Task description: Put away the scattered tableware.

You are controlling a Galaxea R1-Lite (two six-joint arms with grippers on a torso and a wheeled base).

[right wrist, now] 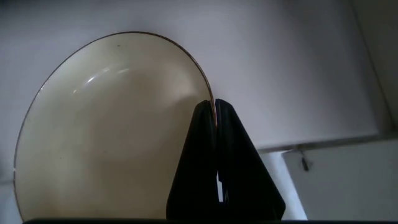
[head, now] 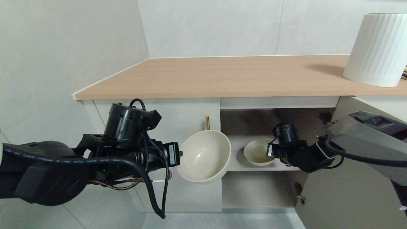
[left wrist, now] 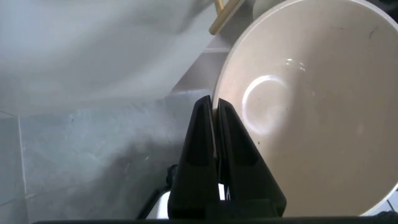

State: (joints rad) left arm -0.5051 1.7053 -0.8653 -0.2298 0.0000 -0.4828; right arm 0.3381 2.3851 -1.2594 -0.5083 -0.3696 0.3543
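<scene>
Counted in scene: 2 bowls, 2 hands, 1 container, 2 cabinet doors, 1 shelf.

Gripped large bowl (head: 205, 157) (left wrist: 311, 106) w/ left hand (head: 181, 154) (left wrist: 214, 109), fingers pressed tight on near rim, one inside, one outside. Held clear in air, tilted, mouth turned up and toward head camera; cream, glossy inside. Seen in front of closed door (head: 178, 114), just below brass handle (head: 207, 122) (left wrist: 224, 15), at left edge of cabinet (head: 279, 121) opening, lower than front edge of desk (head: 222, 76). Lay beyond left hand's fingertips, on side toward opening.

Pinched small bowl (head: 257, 152) (right wrist: 112, 124) at its thin rim w/ right hand (head: 269, 151) (right wrist: 214, 109), fingers clamped either side. Found inside cabinet at level of shelf (head: 235, 165), immediately left of right hand, mouth up w/ slight tilt. Contact w/ shelf: cannot tell. Seen apart from large bowl, approx. same height in head view, w/ strip of shelf between.

Noted ribbed white container (head: 375, 51) upright on desk, far right, wider at base. Noted open door (head: 349, 197) swung out at right of opening, under right arm.
</scene>
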